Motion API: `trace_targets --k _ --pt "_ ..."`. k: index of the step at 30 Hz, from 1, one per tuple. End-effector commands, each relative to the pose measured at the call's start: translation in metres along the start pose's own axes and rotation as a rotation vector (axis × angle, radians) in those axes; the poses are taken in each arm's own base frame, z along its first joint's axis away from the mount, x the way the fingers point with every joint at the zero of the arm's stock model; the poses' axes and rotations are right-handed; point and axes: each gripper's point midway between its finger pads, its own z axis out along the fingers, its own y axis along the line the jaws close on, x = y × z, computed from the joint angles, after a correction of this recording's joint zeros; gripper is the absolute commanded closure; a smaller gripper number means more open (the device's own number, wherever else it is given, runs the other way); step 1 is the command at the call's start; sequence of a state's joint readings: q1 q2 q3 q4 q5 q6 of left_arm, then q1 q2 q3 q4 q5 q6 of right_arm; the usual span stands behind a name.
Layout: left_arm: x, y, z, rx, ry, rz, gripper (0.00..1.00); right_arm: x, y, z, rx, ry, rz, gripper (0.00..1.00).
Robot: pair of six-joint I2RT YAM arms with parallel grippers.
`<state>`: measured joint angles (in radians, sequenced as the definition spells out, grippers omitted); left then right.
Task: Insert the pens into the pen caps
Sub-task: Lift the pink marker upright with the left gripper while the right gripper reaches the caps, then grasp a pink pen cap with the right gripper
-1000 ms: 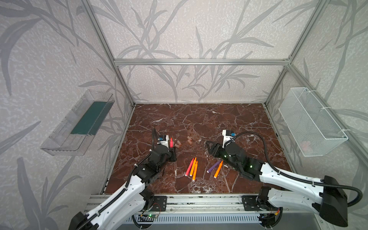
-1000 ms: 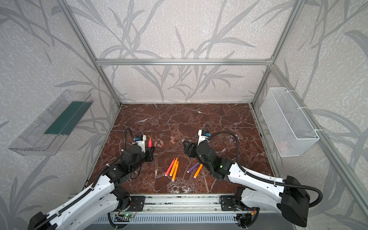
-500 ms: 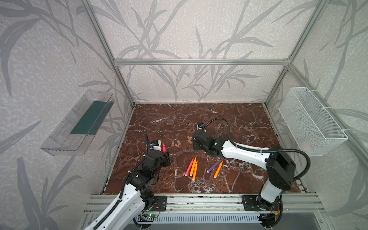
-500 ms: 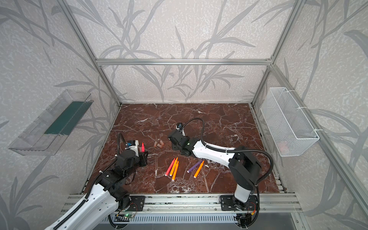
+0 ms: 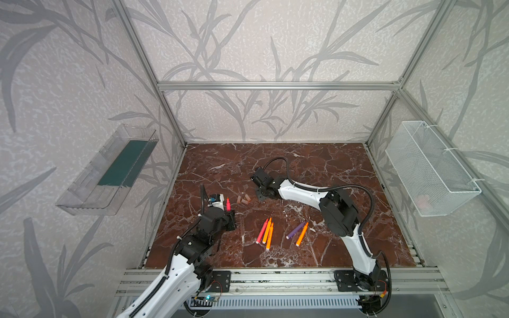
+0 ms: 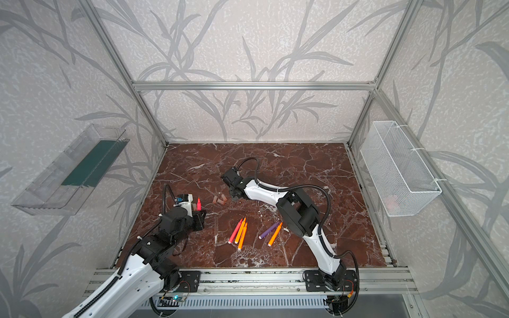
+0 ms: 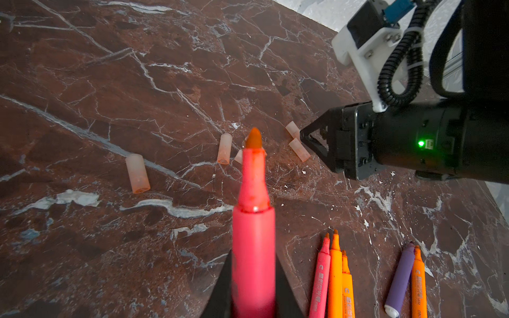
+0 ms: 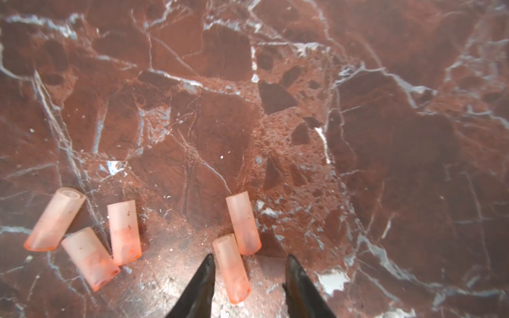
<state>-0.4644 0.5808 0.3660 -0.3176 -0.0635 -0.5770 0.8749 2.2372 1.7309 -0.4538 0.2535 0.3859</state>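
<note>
Counting by colour: three orange pens (image 7: 334, 275), two pink-red pens (image 7: 253, 247), one purple pen (image 7: 399, 278), six all told. Next, five pale peach caps (image 8: 124, 232) in the right wrist view, plus a sixth cap (image 7: 137, 173) lying apart in the left wrist view, so six. One wire basket (image 5: 440, 176), one clear tray (image 5: 82, 190), up on the walls.

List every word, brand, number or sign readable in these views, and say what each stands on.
No text reads clearly in any view.
On the lying pink-red pen: print along the barrel, too blurred to read.
On the orange pen in the same group: barrel print, too blurred.
On the far orange pen beside the purple pen: barrel print, too blurred.
On the held pink-red pen and the pen caps: no marks seen.
</note>
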Motion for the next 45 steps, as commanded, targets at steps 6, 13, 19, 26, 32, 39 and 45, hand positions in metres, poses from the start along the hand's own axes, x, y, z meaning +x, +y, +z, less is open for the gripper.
trace_targets --k 6,13,19,26,32,39,45 --pt "-0.006 -0.003 -0.002 0.011 -0.019 -0.010 1.00 0.013 0.006 0.006 -0.038 0.049 -0.060 0.57" --pt "-0.006 -0.002 -0.002 0.009 -0.019 -0.011 1.00 0.018 0.013 0.004 -0.110 -0.004 -0.056 0.54" --pt "-0.007 -0.001 -0.002 0.004 -0.022 -0.009 1.00 0.018 0.013 0.007 -0.109 -0.001 -0.054 0.53" --pt "-0.009 -0.003 -0.003 0.010 -0.028 -0.007 1.00 0.020 0.019 0.004 -0.148 -0.003 -0.042 0.60" --pt "-0.009 -0.003 -0.003 0.008 -0.028 -0.008 1.00 0.021 0.026 0.004 -0.178 0.000 -0.031 0.63" --pt "-0.010 -0.003 -0.004 0.008 -0.028 -0.008 1.00 0.024 0.015 0.011 -0.091 0.026 -0.026 0.64" --pt "-0.009 -0.003 -0.004 0.008 -0.027 -0.011 1.00 0.032 0.005 0.017 -0.017 0.057 -0.044 0.67"
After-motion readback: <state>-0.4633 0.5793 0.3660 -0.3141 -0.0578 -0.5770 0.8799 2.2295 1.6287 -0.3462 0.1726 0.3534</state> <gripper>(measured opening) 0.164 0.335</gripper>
